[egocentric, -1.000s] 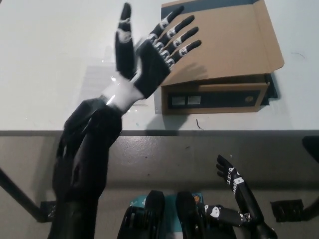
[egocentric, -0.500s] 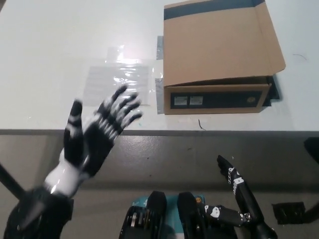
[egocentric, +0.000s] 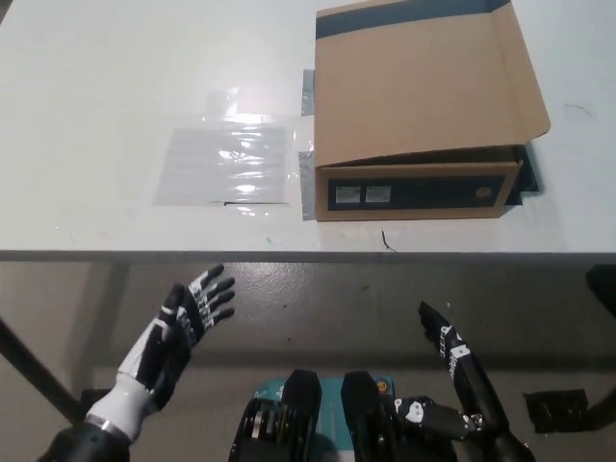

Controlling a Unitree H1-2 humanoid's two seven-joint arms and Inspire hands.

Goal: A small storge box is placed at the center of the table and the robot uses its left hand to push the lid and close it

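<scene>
The brown cardboard storage box (egocentric: 414, 192) sits on the white table (egocentric: 96, 96), right of the middle. Its lid (egocentric: 423, 87) lies down flat over it, and the dark front wall with two labels faces me. My left hand (egocentric: 178, 332) hangs at the lower left, below the table's front edge and well away from the box. It is open, fingers spread, holding nothing. My right hand (egocentric: 460, 364) rests low at the lower right, also below the table edge, with its fingers stretched out and empty.
A clear plastic sheet (egocentric: 226, 164) is taped flat on the table just left of the box. The table's front edge (egocentric: 289, 256) runs across the picture between both hands and the box. A dark leg of the table (egocentric: 34, 371) slants at the lower left.
My left hand has drawn back from the box lid, down and to the left, off the table to below its front edge. The lid stays down. The right hand has not moved.
</scene>
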